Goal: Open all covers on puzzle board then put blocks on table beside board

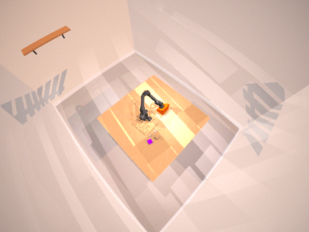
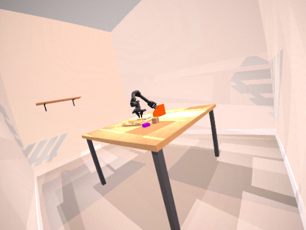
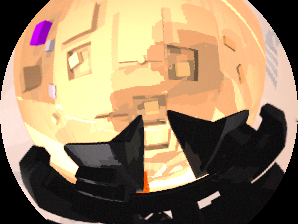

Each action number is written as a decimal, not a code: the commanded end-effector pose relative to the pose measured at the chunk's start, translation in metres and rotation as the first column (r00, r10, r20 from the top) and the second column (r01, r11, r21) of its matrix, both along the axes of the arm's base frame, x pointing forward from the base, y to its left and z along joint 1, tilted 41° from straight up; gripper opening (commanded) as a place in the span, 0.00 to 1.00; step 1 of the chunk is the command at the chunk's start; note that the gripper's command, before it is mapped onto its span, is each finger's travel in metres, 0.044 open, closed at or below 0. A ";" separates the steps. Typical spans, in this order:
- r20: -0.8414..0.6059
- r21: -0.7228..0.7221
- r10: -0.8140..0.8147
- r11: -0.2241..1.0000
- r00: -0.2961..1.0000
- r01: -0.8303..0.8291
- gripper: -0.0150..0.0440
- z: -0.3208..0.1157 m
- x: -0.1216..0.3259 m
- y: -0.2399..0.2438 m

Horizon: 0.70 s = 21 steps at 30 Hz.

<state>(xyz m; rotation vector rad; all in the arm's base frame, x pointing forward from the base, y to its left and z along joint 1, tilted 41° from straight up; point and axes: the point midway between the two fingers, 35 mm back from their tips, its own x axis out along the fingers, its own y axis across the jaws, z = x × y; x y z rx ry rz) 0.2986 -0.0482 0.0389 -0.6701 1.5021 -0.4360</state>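
The pale wooden puzzle board [image 1: 140, 129] [image 3: 115, 42] lies on the table. In the wrist view three square wells stand uncovered: the left one holds a pale block [image 3: 75, 60], the right one a tan block [image 3: 183, 69], and the nearest one another tan block [image 3: 151, 106]. A small pin or knob [image 3: 141, 61] shows between the upper wells. A pale square piece [image 3: 158, 136] shows just below the nearest well, partly between the fingers; whether it is a cover is unclear. My gripper [image 2: 140, 117] [image 3: 156, 115] is partly open and empty, pointing down low over the board by the nearest well.
Left of the board in the wrist view lie a purple block [image 1: 149, 141] [image 2: 146, 124] [image 3: 41, 32], a brown box [image 1: 156, 137] [image 2: 155, 120] [image 3: 33, 78] and several small pale pieces [image 3: 52, 91]. The orange block [image 1: 163, 109] [image 2: 159, 110] stands at the arm's base.
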 end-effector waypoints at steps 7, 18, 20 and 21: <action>-0.007 -0.005 0.003 1.000 1.000 -0.003 0.50 -0.002 -0.001 -0.001; -0.007 -0.005 0.003 1.000 1.000 -0.003 0.50 -0.002 -0.001 -0.002; -0.007 -0.005 0.003 1.000 1.000 -0.003 0.50 -0.003 -0.001 -0.002; -0.007 -0.005 0.003 1.000 1.000 -0.003 0.50 -0.004 -0.001 -0.003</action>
